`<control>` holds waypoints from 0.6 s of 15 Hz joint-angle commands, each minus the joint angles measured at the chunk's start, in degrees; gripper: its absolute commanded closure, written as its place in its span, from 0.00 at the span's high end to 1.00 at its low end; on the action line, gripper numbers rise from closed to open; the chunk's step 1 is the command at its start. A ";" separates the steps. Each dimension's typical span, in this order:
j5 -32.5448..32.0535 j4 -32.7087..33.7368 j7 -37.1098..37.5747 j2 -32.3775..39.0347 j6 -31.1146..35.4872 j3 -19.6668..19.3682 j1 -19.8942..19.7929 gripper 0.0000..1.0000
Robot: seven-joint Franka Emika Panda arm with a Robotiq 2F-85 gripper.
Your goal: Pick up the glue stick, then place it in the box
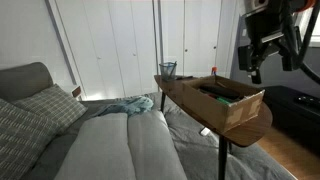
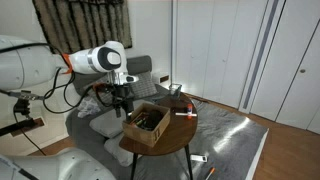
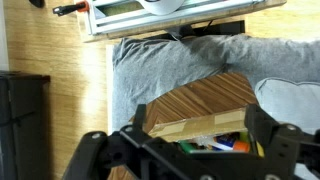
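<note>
- Gripper (image 2: 122,102): hangs over the edge of the table (image 2: 176,137), by the box (image 2: 147,128) corner on the couch side. Holds nothing.
- Same in an exterior view: gripper (image 1: 254,66) sits above box (image 1: 232,106) height, off its end, not touching it.
- Wrist view: fingers (image 3: 92,148) spread wide, jaws apart, with the box corner (image 3: 190,128), some of the box's contents and table top (image 3: 205,98) showing in the gap.
- Glue stick (image 2: 184,113): stands upright on the table, just beside the box on the side away from the gripper. Outside the box. The box sits between it and the gripper.
- Can't pick the stick out in the wrist view.
- Box sits on the round wooden table (image 1: 178,88) and takes up part of the top. Dark and green items already inside.
- Mesh cup (image 1: 167,70) stands upright at the table end, apart from the box.
- Grey couch (image 1: 120,145) runs alongside the table, with a teal cloth (image 1: 125,105) on it.
</note>
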 commanded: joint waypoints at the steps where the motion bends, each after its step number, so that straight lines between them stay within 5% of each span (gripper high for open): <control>1: -0.39 0.07 0.49 0.24 -0.06 -0.68 0.90 1.00; 5: 0.56 -2.21 4.92 -1.98 3.56 -2.74 -1.92 1.00; 9: -0.99 -0.52 4.44 -1.10 8.56 -10.13 -7.23 1.00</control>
